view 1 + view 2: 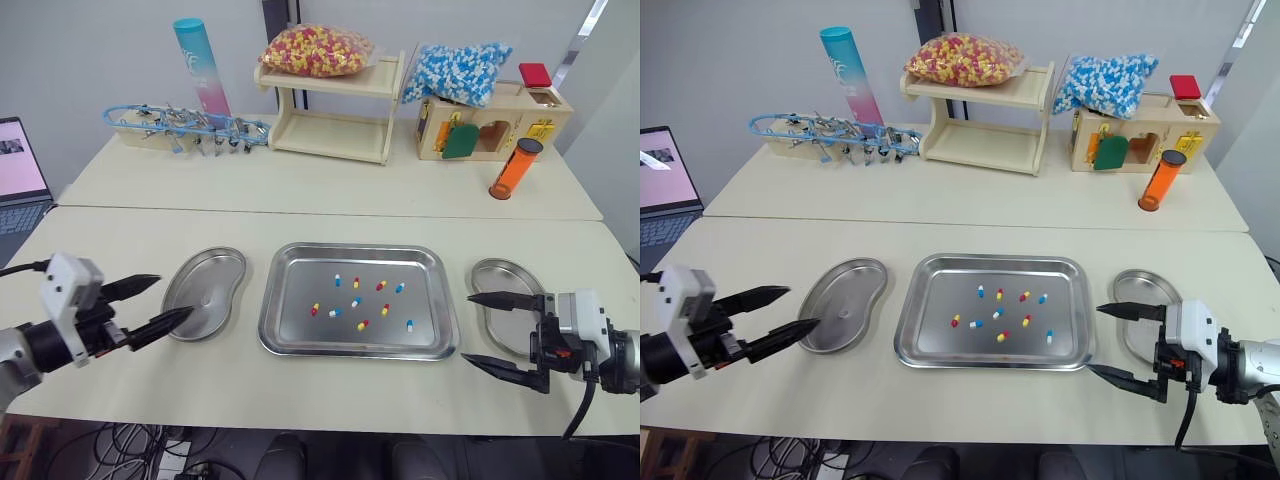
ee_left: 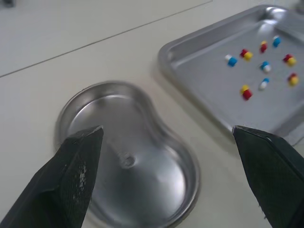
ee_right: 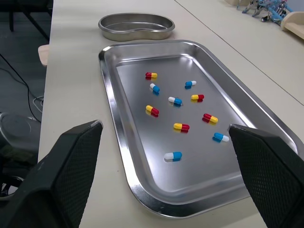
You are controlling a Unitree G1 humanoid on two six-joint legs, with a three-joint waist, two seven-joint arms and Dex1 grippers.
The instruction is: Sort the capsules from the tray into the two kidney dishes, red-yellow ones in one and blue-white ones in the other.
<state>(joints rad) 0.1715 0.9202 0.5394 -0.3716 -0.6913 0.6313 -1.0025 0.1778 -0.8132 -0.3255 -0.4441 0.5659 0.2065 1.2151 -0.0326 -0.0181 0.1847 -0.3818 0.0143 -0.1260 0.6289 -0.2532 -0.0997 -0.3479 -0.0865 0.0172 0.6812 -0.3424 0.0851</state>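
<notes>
Left eye view: capsules [image 1: 355, 301], red-yellow and blue-white mixed, lay scattered mid-way across the tray [image 1: 300, 285], between the two grippers and apart from both. Left gripper [image 1: 174, 296] spread wide, tips at the left kidney dish [image 1: 205, 290]. Right gripper [image 1: 468, 327] spread wide, just right of the tray, beside the right kidney dish [image 1: 497, 280].

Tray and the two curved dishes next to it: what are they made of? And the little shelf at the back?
The tray, left kidney dish and right kidney dish look like polished metal, probably stainless steel: silvery with mirror-like glare. The shelf looks like pale bare wood, matte.
</notes>
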